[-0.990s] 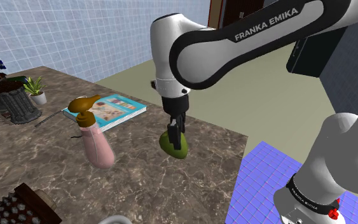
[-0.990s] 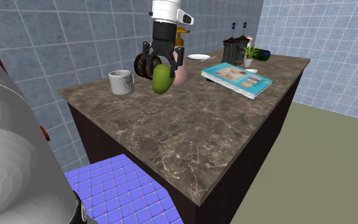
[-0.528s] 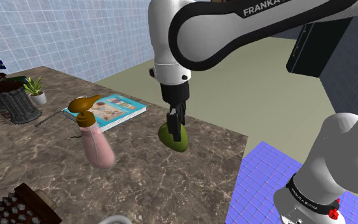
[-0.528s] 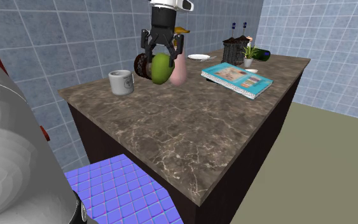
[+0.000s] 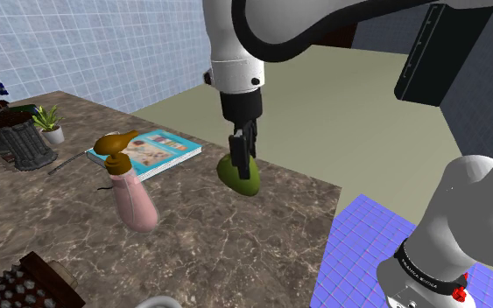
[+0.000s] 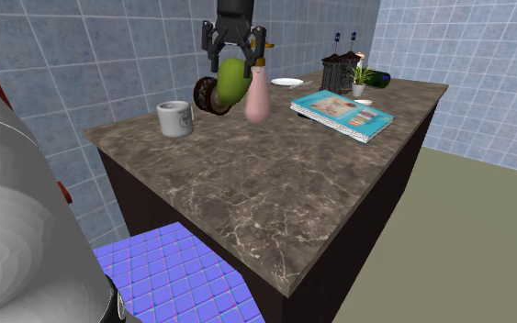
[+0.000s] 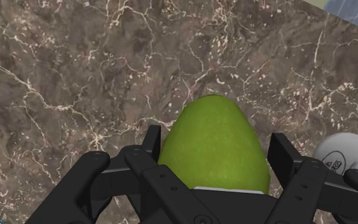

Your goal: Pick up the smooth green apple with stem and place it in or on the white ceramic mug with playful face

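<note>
Black two-finger gripper [image 6: 233,60] clenched on smooth green apple [image 6: 232,81] (elongated, almost pear-shaped), fingers pressing both sides. Apple held in the air, well above brown marbled stone countertop [image 6: 275,183]. White mug with printed face [image 6: 175,118] upright on countertop, lower and toward second exterior view's left, apart from apple. Pink bottle-like object [image 6: 257,96] just beside apple there.

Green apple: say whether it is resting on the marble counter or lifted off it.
Lifted. The black gripper clasps the smooth green apple, which hangs clear above the brown marble counter.
</note>
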Available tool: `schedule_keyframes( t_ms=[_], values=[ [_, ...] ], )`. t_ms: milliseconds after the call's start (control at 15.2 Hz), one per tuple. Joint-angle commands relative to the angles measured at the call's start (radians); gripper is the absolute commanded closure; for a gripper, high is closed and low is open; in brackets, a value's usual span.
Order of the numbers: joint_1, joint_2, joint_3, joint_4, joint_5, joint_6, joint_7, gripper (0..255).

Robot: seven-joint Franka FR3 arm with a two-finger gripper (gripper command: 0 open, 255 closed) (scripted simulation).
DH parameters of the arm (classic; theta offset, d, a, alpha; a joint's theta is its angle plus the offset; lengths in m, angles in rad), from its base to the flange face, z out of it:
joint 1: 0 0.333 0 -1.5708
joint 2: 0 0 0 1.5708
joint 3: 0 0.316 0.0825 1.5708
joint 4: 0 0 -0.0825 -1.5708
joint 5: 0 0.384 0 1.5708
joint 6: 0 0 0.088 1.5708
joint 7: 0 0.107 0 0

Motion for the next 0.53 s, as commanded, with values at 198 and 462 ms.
schedule_keyframes(
  t_ms=[198, 462],
  values=[
    [0.019, 0.014, 0.029, 0.055, 0.008, -0.036, 0.052, 255],
    [0.057, 0.071, 0.092, 0.124, 0.012, -0.039, 0.157, 255]
  ],
)
